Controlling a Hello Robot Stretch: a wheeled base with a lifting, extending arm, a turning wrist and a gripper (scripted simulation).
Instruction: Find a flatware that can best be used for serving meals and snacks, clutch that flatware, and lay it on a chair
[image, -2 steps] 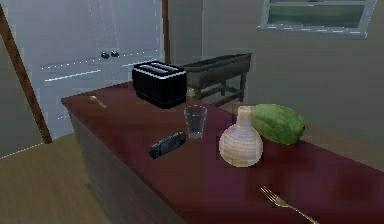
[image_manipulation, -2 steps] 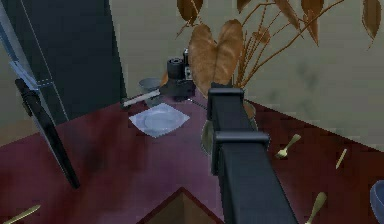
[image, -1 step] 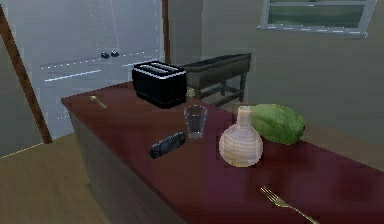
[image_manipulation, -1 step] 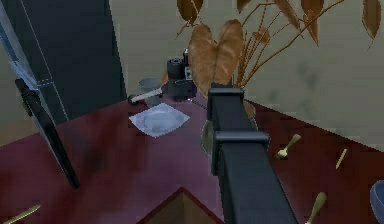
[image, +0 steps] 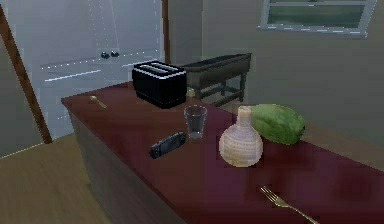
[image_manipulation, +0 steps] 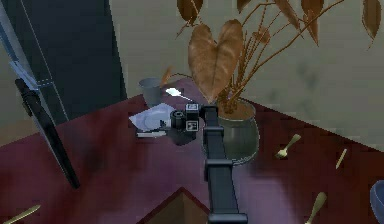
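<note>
In the arm side view my arm (image_manipulation: 222, 180) reaches out over a dark red tabletop (image_manipulation: 110, 165). Its white marker squares (image_manipulation: 188, 115) stand beside a potted plant. The gripper (image_manipulation: 166, 126) sits just left of them, at a pale grey, flat, plate-like thing (image_manipulation: 148, 120) that lies on the tabletop. I cannot tell whether the gripper holds anything. A small grey cup (image_manipulation: 150, 88) stands behind the flat thing. In the forward view a fork (image: 285, 204) lies near the front of a dark red counter (image: 200, 185), and a wooden spoon (image: 97, 100) lies at its far left.
On the counter stand a black toaster (image: 158, 83), a glass (image: 195, 120), a beige vase (image: 241, 140), a green lettuce (image: 277, 123) and a dark handset (image: 167, 146). Beside the arm are a potted plant (image_manipulation: 235, 128), wooden utensils (image_manipulation: 288, 148) and a dark fridge (image_manipulation: 60, 60).
</note>
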